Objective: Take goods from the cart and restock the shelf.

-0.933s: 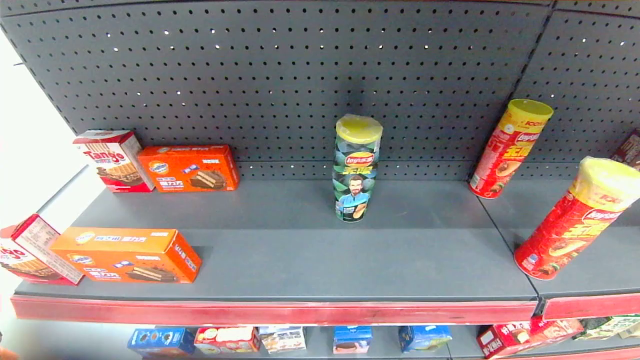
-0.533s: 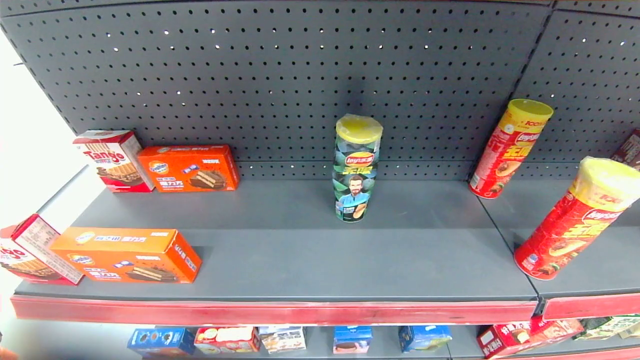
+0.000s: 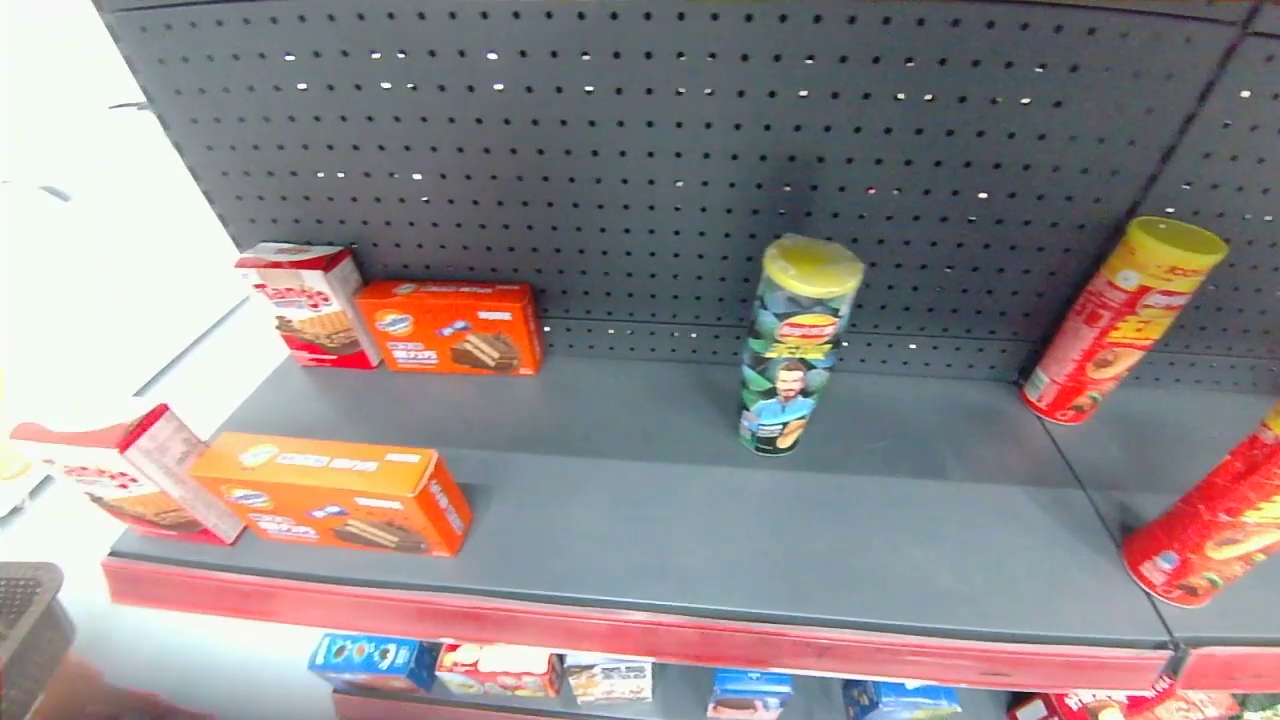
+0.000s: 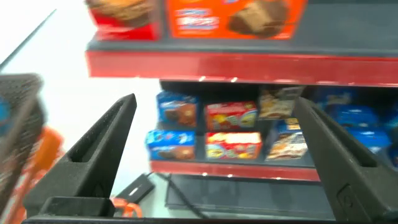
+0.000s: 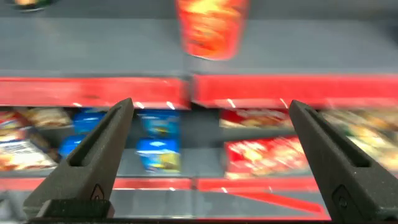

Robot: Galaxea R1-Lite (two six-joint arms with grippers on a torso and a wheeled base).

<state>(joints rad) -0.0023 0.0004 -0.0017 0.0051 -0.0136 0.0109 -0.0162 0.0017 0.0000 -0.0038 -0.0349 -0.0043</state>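
Note:
The grey shelf (image 3: 700, 520) holds a green chip can (image 3: 800, 345) standing upright near its middle. Two red chip cans (image 3: 1125, 320) (image 3: 1210, 530) stand on the section to the right. Two orange boxes (image 3: 450, 327) (image 3: 335, 493) and two red-and-white wafer boxes (image 3: 305, 305) (image 3: 130, 475) lie on the left. A dark mesh cart corner (image 3: 30, 620) shows at the lower left. My left gripper (image 4: 214, 155) is open and holds nothing, facing the lower shelf's boxes (image 4: 231, 130), with the cart mesh (image 4: 18, 137) beside it. My right gripper (image 5: 211, 149) is open and holds nothing, below a red can (image 5: 211, 28).
A perforated dark back panel (image 3: 640, 150) rises behind the shelf. A red strip (image 3: 600, 630) runs along the shelf front. The lower shelf carries several small blue and red boxes (image 3: 500, 670). Bare shelf floor lies between the orange boxes and the green can.
The whole head picture has shifted to the right, so the camera has turned left. The cart corner has come into view at the lower left. The goods on the shelf stand as before.

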